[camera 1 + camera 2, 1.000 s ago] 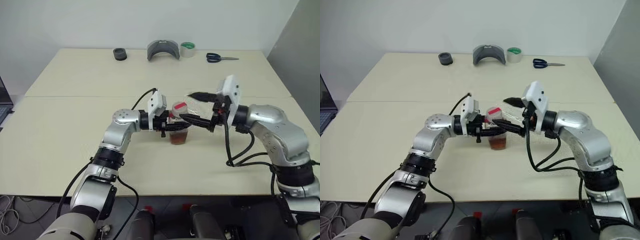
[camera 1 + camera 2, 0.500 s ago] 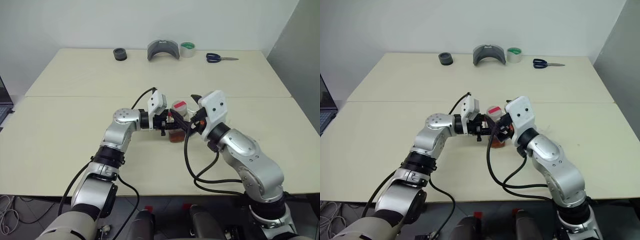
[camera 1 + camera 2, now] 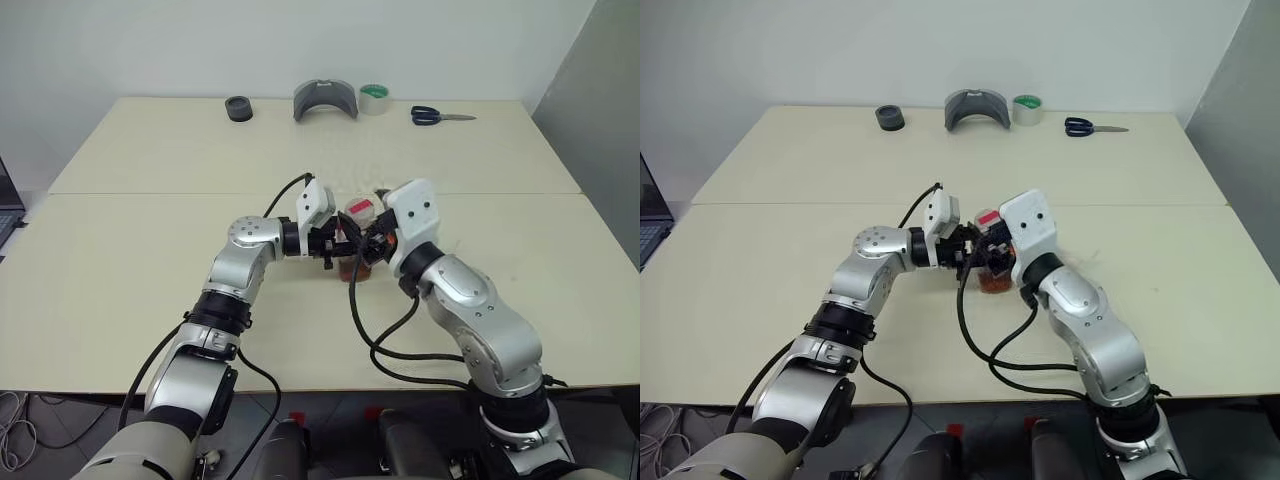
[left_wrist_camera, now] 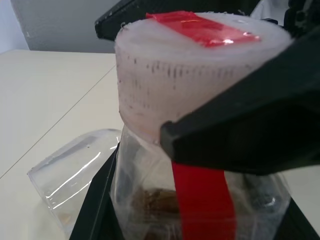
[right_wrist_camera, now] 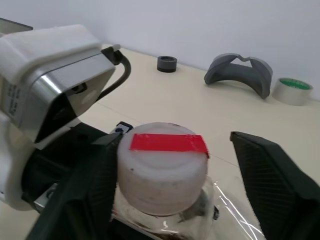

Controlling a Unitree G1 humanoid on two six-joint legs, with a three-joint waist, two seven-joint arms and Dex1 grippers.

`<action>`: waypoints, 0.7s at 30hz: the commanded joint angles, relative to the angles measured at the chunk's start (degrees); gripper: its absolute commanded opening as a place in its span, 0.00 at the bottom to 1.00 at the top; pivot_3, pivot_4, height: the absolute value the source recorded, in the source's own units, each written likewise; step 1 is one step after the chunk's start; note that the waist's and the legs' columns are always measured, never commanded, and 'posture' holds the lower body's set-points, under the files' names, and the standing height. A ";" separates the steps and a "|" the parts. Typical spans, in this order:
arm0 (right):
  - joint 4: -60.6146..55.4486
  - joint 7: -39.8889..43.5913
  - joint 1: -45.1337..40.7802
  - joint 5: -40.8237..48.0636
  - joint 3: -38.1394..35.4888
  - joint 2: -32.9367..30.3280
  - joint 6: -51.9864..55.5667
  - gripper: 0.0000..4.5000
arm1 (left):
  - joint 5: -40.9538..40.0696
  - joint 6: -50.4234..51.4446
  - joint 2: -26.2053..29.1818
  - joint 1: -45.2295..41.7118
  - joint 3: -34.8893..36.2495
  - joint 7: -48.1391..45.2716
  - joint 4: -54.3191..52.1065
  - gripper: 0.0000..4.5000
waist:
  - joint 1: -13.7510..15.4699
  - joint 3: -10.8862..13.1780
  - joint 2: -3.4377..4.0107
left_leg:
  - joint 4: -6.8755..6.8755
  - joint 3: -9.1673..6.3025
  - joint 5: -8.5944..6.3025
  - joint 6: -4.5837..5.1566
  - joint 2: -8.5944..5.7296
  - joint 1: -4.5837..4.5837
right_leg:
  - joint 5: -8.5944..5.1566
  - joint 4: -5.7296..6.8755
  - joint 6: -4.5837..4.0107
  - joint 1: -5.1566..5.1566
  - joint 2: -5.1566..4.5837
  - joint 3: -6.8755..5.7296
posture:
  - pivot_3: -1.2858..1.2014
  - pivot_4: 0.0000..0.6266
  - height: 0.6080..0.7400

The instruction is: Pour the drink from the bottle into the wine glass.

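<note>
Left gripper [image 3: 338, 243] pinches the bottle [image 3: 357, 250] by its body, upright at table [image 3: 140, 250] centre, drink [image 3: 355, 273] low inside. Right gripper [image 5: 172, 165] straddles the cap [image 5: 162, 167], one finger [image 5: 277, 185] well off it, the other beside it; contact unclear. Wine glass [image 4: 75, 172] lies tipped just beside the bottle. At twelve o'clock along the far edge: grey holder [image 3: 326, 99], tape [image 3: 375, 97], black ring [image 3: 238, 107], scissors [image 3: 440, 116]

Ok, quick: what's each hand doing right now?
Left hand: shut on the bottle.
Right hand: open, fingers either side of the cap, not gripping it.
</note>
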 commanded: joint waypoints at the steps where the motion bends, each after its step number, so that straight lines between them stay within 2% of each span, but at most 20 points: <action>1: -0.60 -0.04 -1.38 -1.03 -1.33 0.27 -2.06 0.52 | -0.56 -0.86 0.04 -0.63 0.79 -0.21 -2.38 0.39 | 0.00 0.00 0.00 | 0.00 0.01 0.00 0.00 0.00 0.00 | 0.00 0.00 0.00 0.00 0.00 0.00 | 0.52 0.24 1.00; 2: -0.53 0.08 -1.38 -1.05 -1.44 0.34 -2.26 0.44 | -0.56 -0.83 0.07 -0.61 0.77 -0.21 -2.42 0.39 | 0.00 0.00 0.00 | 0.00 0.01 0.00 0.00 0.00 0.00 | 0.00 0.00 0.00 0.00 0.00 0.00 | 0.52 0.24 1.00; 8: 0.60 4.73 -1.56 1.03 -1.07 -0.45 -4.62 0.43 | -0.83 -0.55 0.52 -0.31 0.70 -1.28 -2.83 0.39 | -0.02 0.00 0.00 | 0.00 0.00 0.00 0.00 0.00 0.01 | 0.00 0.00 0.00 0.00 0.00 -0.01 | 0.52 0.24 1.00; 10: 2.99 12.82 -2.48 3.44 -1.20 -4.11 -9.18 0.43 | -1.00 -0.77 0.92 -0.18 0.28 -2.76 -3.22 0.39 | -0.03 0.00 0.00 | 0.00 0.01 0.00 0.00 0.00 0.00 | 0.00 0.00 0.00 0.00 0.00 0.00 | 0.52 0.24 1.00; 12: 6.60 24.34 -3.82 8.95 -3.20 -8.09 -13.97 0.43 | -1.40 -0.38 1.25 -0.23 0.08 -4.05 -3.62 0.39 | -0.06 0.01 0.00 | 0.01 0.02 0.00 0.01 -0.02 0.01 | 0.00 -0.02 0.00 0.02 0.00 -0.01 | 0.52 0.24 1.00; 16: 19.76 43.46 -11.86 17.01 -6.69 -16.44 -13.96 0.43 | -0.97 -1.53 2.42 -0.49 -0.38 -6.59 -3.72 0.39 | -0.18 0.03 0.03 | -0.01 0.04 0.00 0.02 -0.02 0.03 | 0.00 -0.04 0.00 0.04 0.01 -0.02 | 0.52 0.24 1.00; 18: 23.71 46.69 -14.27 18.56 -7.28 -18.31 -12.79 0.43 | -0.41 -2.68 2.70 -0.53 -0.54 -7.09 -3.36 0.39 | -0.24 0.04 0.04 | -0.01 0.04 -0.01 0.02 0.00 0.06 | 0.00 -0.02 0.00 0.05 0.03 -0.02 | 0.52 0.24 1.00; 20: 24.72 45.49 -14.56 18.26 -7.79 -18.37 -12.85 0.43 | -0.47 -2.65 2.47 -0.55 -0.17 -6.49 -3.12 0.38 | -0.23 0.04 0.04 | -0.05 -0.01 -0.01 0.03 0.05 0.06 | 0.00 -0.03 -0.01 0.05 0.07 -0.05 | 0.52 0.24 1.00; 21: 24.99 43.92 -14.48 17.77 -8.34 -17.95 -13.16 0.51 | -0.46 -2.68 2.41 -0.56 -0.06 -6.30 -3.08 0.38 | -0.23 0.04 0.04 | -0.05 -0.02 -0.01 0.02 0.05 0.05 | 0.00 -0.03 -0.02 0.05 0.07 -0.05 | 0.52 0.24 1.00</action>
